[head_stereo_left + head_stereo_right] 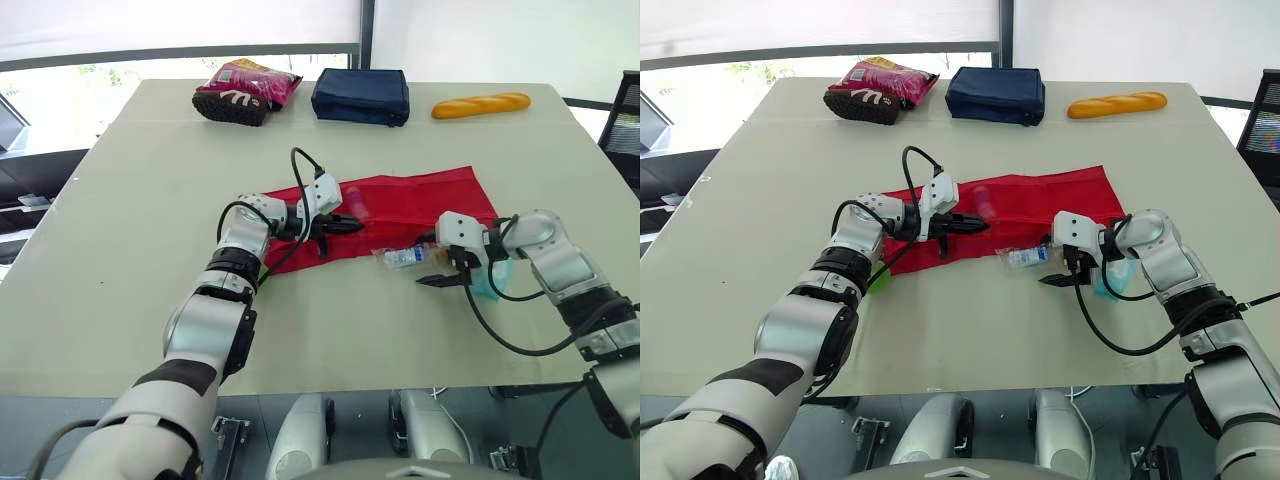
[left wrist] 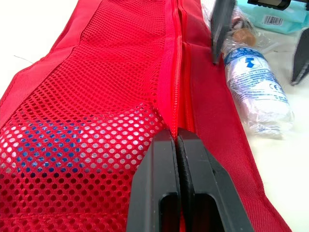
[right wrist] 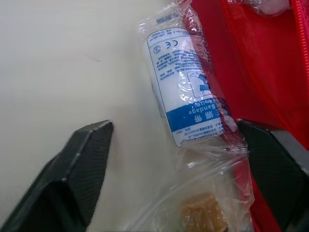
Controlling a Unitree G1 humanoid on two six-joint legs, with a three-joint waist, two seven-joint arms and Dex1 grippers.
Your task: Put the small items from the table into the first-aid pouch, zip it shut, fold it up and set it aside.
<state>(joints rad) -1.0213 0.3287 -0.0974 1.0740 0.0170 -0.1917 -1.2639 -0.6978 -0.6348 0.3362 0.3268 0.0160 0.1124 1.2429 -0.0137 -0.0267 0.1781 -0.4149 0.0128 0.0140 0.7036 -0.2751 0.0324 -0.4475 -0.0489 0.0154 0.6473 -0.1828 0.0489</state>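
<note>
Packing is the step in hand. The left hand (image 1: 350,226) is clenched on the zip edge of the red pouch (image 1: 420,200), which lies flat on the worktop (image 1: 150,200). The right hand (image 1: 436,275), fingers spread, straddles a wrapped roll (image 1: 402,257) at the pouch's near edge. Next, I judge, it must close on the roll and slip it inside. The wrapper reads "Bandage", with a CE mark.

The near part of the tabletop (image 1: 330,340) is bare, and so is its left side. A wide bare strip lies between the red pouch (image 1: 420,200) and the snack bag (image 1: 245,90), blue bag (image 1: 361,96) and bread (image 1: 481,104) at the far edge. The left tool (image 1: 352,226), pinching the red pouch, and the right tool (image 1: 428,270), spread around the bandage roll (image 1: 400,257), crowd the middle.
</note>
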